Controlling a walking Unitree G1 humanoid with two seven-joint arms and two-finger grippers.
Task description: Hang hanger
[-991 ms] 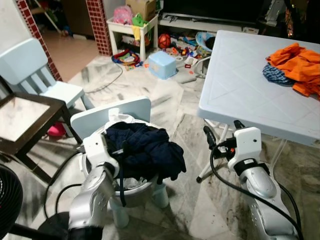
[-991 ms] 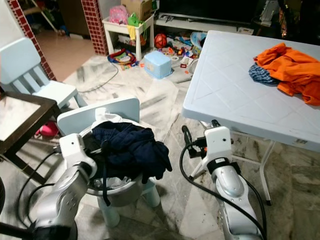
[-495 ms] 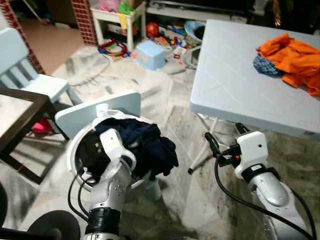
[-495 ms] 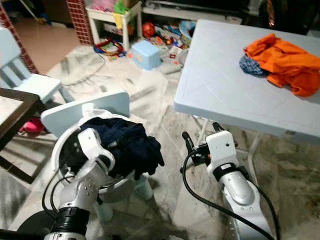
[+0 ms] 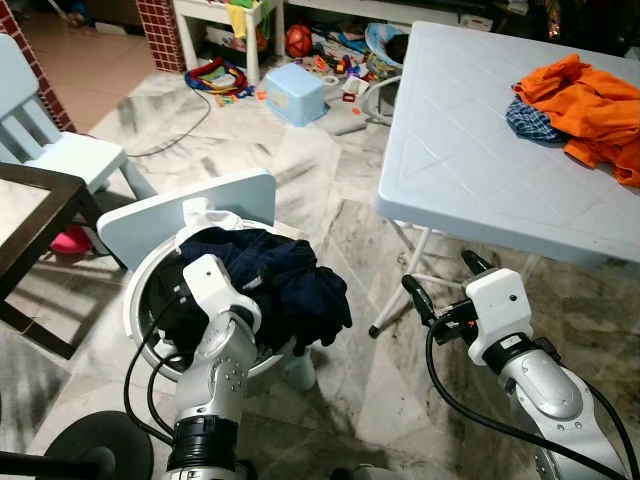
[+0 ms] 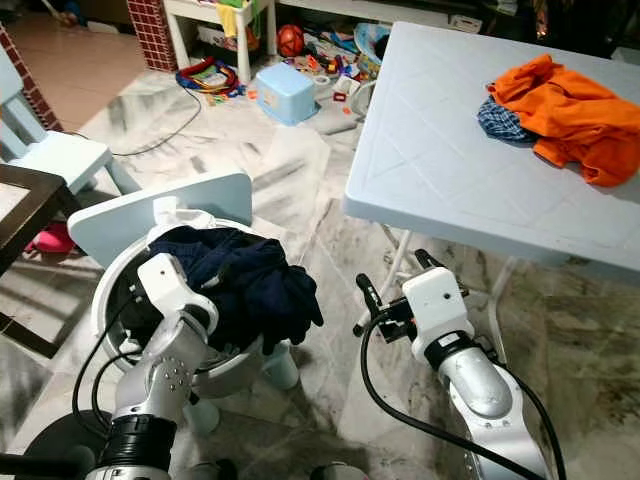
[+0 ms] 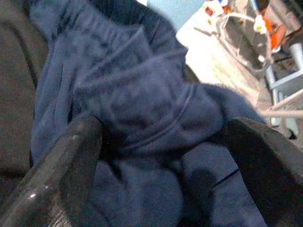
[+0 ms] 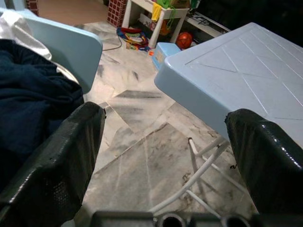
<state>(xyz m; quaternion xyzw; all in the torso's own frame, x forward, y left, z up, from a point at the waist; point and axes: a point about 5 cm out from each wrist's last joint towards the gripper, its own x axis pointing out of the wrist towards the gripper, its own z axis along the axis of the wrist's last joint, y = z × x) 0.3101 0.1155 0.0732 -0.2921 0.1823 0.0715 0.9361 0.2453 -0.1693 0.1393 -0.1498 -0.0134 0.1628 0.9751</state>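
We press our left gripper (image 7: 156,156), fingers spread, into the dark navy garment (image 5: 290,285) heaped in the round white basket (image 5: 140,300) to dig for a hanger, while our right gripper (image 5: 440,285) waits beside the basket, fingers spread and empty.

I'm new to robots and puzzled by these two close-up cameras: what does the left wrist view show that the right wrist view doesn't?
Left wrist view: the open left hand pressed close over folds of the navy clothes. Right wrist view: the open right hand in the air over marble floor, beside the table and its legs. Both: that hand's two black fingers, the navy clothes and distant toys.
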